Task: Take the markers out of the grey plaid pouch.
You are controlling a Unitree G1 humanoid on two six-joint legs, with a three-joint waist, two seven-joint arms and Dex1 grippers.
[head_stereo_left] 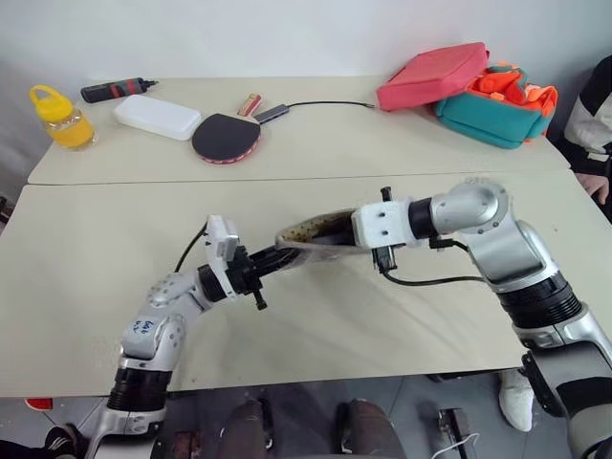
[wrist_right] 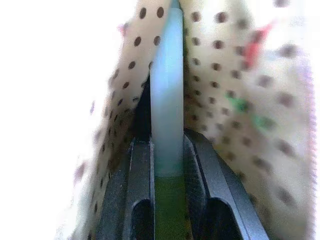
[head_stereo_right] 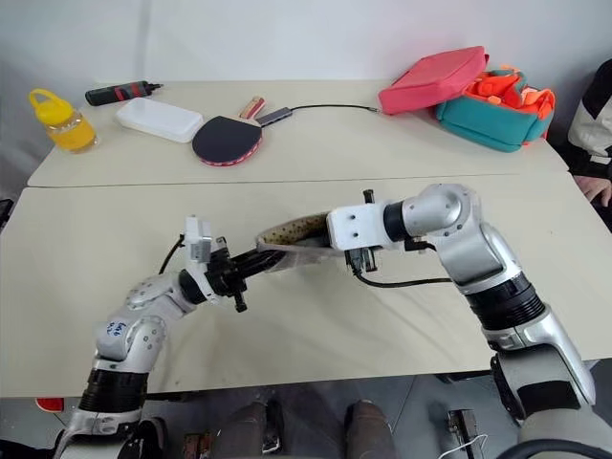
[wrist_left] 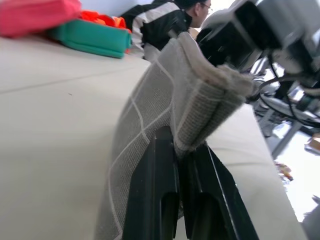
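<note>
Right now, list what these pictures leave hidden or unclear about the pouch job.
- Right gripper: in the right wrist view its fingers flank a pale stick-like thing inside the dotted lining; which item it is, unclear.
- Markers: in the head views the pouch walls and the right wrist hide any contents.
- Left gripper: pinches the pouch edge; the zipper cannot be made out.

Two pale beige surfaces before a plain white wall.
Set edge to edge, near surface [head_stereo_left: 86, 287] and far surface [head_stereo_left: 325, 143] split by a thin seam; evenly lit, soft shadows; grey floor [head_stereo_left: 421, 411] below the front edge; white wall [head_stereo_left: 239, 33] bare behind.
</note>
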